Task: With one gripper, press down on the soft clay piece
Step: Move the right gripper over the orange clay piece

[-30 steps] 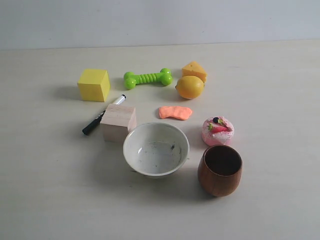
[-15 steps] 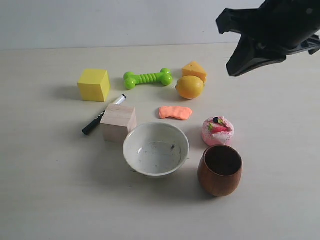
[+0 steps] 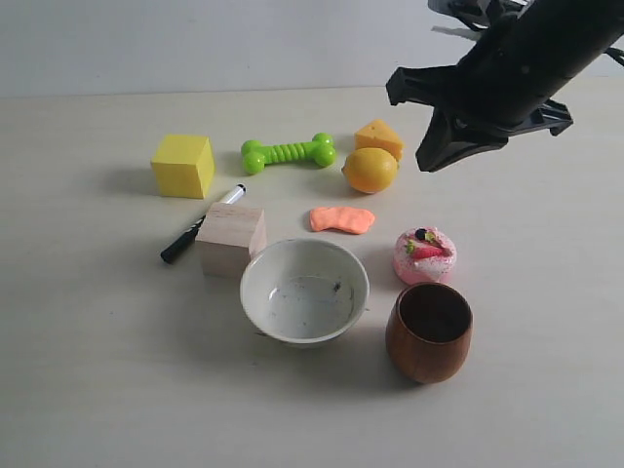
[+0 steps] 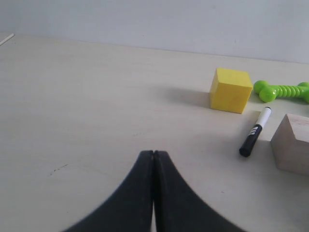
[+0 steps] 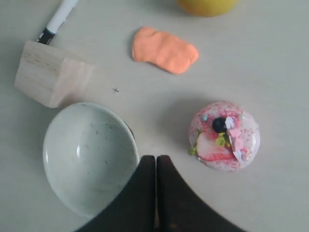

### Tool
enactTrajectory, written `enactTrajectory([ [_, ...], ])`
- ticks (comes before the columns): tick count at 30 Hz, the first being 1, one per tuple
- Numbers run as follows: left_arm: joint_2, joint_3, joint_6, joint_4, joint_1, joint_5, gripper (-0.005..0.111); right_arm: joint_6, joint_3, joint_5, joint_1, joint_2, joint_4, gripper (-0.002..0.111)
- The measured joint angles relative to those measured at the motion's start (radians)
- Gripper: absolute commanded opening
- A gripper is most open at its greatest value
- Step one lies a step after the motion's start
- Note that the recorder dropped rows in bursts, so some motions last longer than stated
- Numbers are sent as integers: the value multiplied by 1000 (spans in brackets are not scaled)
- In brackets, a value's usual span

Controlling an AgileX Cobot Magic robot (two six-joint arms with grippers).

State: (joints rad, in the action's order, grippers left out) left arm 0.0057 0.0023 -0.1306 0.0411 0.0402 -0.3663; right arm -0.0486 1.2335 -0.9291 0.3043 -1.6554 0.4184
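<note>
The soft clay piece (image 3: 341,218) is a flat salmon-orange wavy lump lying on the table between the lemon (image 3: 370,170) and the white bowl (image 3: 304,291). It also shows in the right wrist view as the clay (image 5: 165,50), untouched. My right gripper (image 3: 422,166) hangs in the air to the right of the lemon, well above the table. Its black fingers are shut with nothing between them; in its wrist view the gripper (image 5: 155,157) sits between bowl and pink cake. My left gripper (image 4: 153,152) is shut and empty over bare table, outside the exterior view.
Around the clay stand an orange cheese wedge (image 3: 378,136), a green bone toy (image 3: 288,152), a yellow cube (image 3: 183,164), a black marker (image 3: 200,224), a wooden block (image 3: 232,239), a pink cake toy (image 3: 425,255) and a brown wooden cup (image 3: 429,331).
The right arm came into the exterior view from the upper right and has moved left and down toward the lemon and clay. The objects on the table have not moved.
</note>
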Motion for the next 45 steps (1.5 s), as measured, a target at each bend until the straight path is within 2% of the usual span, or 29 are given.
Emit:
enactTrajectory([
  [5,0,0,0,0,0,0,0,-83,3,114,0,0,149,3],
  [7,0,0,0,0,0,0,0,-144,3,128,2,0,243,3],
  [10,0,0,0,0,0,0,0,-192,13,122,9,-8,278,3],
  [13,0,0,0,0,0,0,0,-145,86,77,37,-52,183,3],
  [17,0,0,0,0,0,0,0,49,251,37,123,-144,-49,3],
  [19,0,0,0,0,0,0,0,105,314,13,137,-185,-87,3],
  [25,0,0,0,0,0,0,0,236,455,-86,140,-315,-162,3],
  [38,0,0,0,0,0,0,0,406,494,-121,176,-474,-208,3],
  [45,0,0,0,0,0,0,0,505,591,-168,196,-538,-256,3],
])
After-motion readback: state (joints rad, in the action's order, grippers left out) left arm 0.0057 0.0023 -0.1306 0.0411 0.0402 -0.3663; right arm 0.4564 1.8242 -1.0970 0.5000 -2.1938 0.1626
